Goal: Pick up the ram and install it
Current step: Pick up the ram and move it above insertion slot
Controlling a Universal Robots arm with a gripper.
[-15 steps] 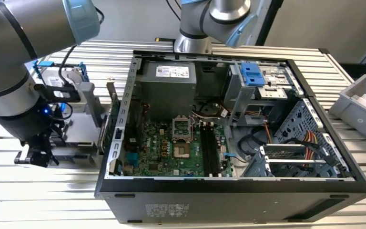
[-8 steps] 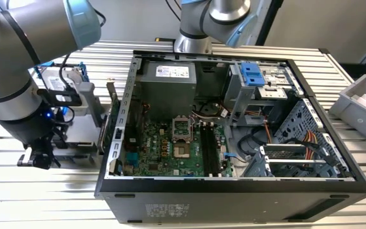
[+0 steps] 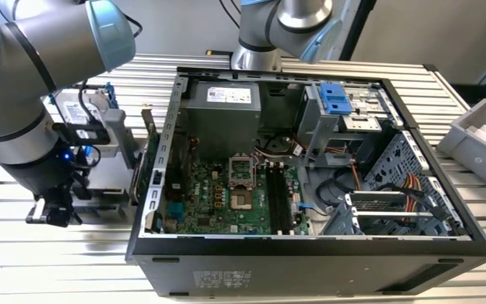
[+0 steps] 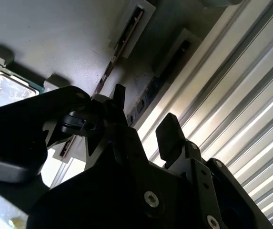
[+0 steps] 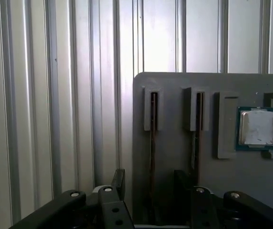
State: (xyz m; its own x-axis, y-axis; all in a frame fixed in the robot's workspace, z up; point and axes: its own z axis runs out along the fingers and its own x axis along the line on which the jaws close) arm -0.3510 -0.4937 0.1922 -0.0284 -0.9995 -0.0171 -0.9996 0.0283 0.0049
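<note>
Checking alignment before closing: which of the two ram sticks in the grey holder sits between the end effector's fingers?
The ram farther from the processor chip, by the holder's edge; the other stick lies outside the end effector.

In the first wrist view the thin ram (image 5: 152, 143) stands on its edge in a slot of the gray holder (image 5: 174, 105). One end of it is hidden behind the black gripper (image 5: 150, 174), so I cannot tell if the fingers (image 5: 119, 183) touch it. In the second wrist view the gripper covers part of the square chip (image 4: 7, 88).
</note>
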